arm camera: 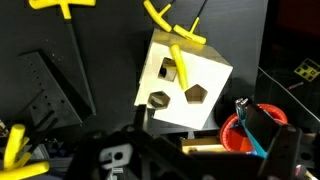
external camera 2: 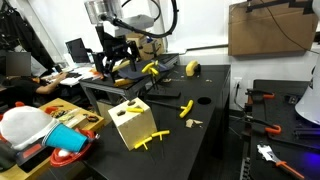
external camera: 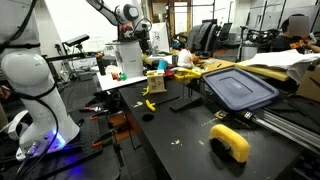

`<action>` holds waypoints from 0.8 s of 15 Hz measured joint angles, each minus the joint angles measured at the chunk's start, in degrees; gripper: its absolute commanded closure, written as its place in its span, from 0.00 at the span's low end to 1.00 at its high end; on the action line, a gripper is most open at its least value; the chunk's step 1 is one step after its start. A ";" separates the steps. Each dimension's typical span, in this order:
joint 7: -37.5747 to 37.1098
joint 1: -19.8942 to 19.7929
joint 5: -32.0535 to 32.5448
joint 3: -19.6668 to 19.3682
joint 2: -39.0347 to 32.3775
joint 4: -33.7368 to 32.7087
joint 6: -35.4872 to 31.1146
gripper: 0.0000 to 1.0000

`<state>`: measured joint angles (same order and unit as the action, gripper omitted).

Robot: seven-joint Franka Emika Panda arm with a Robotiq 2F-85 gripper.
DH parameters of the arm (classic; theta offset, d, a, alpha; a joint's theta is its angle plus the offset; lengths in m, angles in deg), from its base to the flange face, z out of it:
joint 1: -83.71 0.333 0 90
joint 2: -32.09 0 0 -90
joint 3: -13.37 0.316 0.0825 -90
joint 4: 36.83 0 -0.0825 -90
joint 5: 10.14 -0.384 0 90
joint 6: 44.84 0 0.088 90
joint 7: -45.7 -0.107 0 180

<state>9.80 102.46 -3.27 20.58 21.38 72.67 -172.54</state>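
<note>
Straight ahead of the jaws and well below, apart from them: wooden box point(arm camera: 185, 88), holed face turned toward them, corners skewed to the jaw line. Yellow peg point(arm camera: 177, 55) stuck in its far hole. Gripper point(external camera 2: 113, 55) hanging high; jaws fully open.

A pale wooden cube point(arm camera: 210, 72) with shaped holes cut in one face stood on the black counter point(external camera 2: 205, 140), a yellow plastic pronged piece point(arm camera: 175, 35) just beside it.
</note>
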 measured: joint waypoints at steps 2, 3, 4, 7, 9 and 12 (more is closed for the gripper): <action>-0.21 -0.51 -1.41 0.40 1.89 -0.01 4.67 0.00; -0.59 -0.72 -1.73 0.58 2.87 -0.01 7.27 0.00; -1.47 -0.90 -1.74 0.74 3.81 -0.01 9.67 0.00; -1.67 -1.11 -1.63 1.06 4.05 -0.07 10.12 0.00; -1.67 -1.12 -1.62 1.13 3.50 -0.07 10.02 0.00; -1.67 -1.18 -1.19 1.15 3.30 -0.08 10.00 0.00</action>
<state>8.14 101.28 -4.46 21.73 24.67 72.60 -162.54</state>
